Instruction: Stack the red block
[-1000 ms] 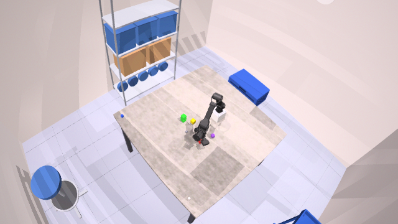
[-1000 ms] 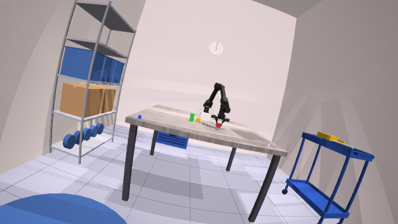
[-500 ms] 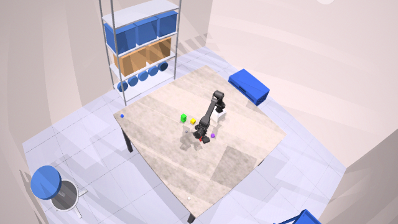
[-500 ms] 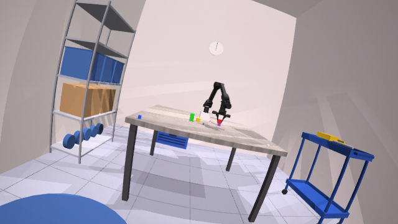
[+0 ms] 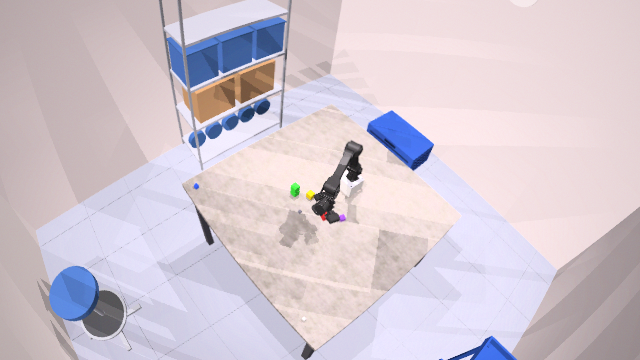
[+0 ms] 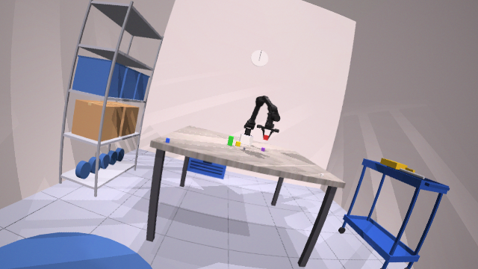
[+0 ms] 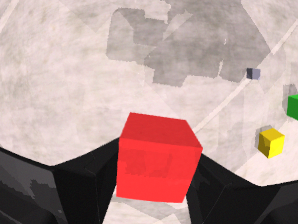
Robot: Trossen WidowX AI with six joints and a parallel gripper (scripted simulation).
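Observation:
The red block (image 5: pixel 324 217) (image 6: pixel 266 137) (image 7: pixel 158 167) is held between the fingers of my gripper (image 6: pixel 266 137) (image 7: pixel 154 147), clear above the table. The gripper is shut on it. The green tower (image 5: pixel 295 190) (image 6: pixel 231 140) stands upright on the table, to the left of the gripper in the top and exterior views. Only an edge of the green tower (image 7: pixel 293 107) shows at the right border of the wrist view.
A yellow block (image 5: pixel 310 195) (image 6: pixel 237 143) (image 7: pixel 271 143) stands close beside the green tower. A small grey cube (image 5: pixel 300 211) (image 7: pixel 253 73) lies nearby. A purple block (image 5: pixel 342 217) (image 6: pixel 263 149) is near the gripper. A blue block (image 5: pixel 196 186) (image 6: pixel 167 140) lies at the table's far left corner.

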